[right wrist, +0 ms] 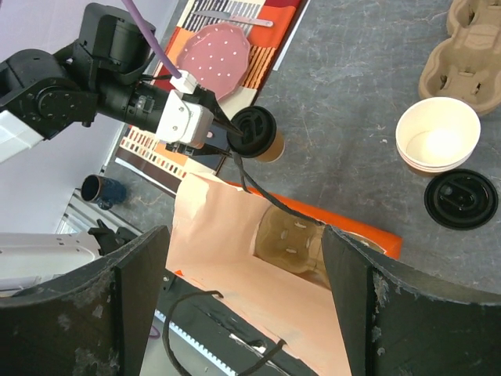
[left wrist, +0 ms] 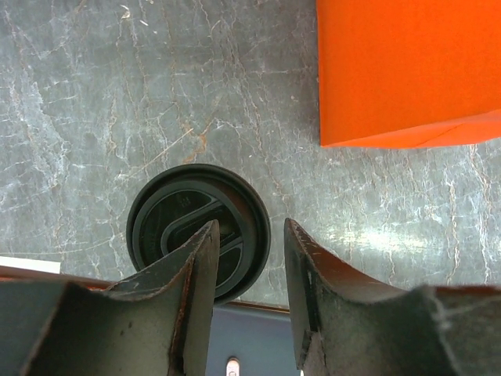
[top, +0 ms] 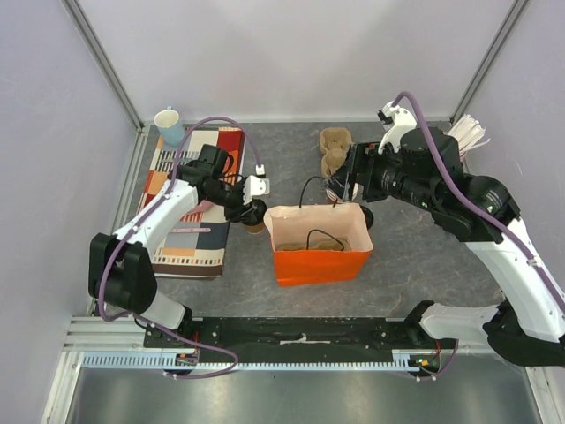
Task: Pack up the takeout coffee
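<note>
The takeout coffee, a brown paper cup with a black lid, stands on the grey table just left of the orange bag; it also shows in the right wrist view and the top view. My left gripper is partly open and closing right above it: the left finger overlaps the lid and the gap lies over the lid's right edge. My right gripper is wide open and empty, above the bag's open mouth. A brown cup carrier lies inside the bag.
A stack of lidless paper cups and a loose black lid stand behind the bag. Another cardboard carrier is at the back. A striped placemat with a pink plate lies left, a light blue mug behind it.
</note>
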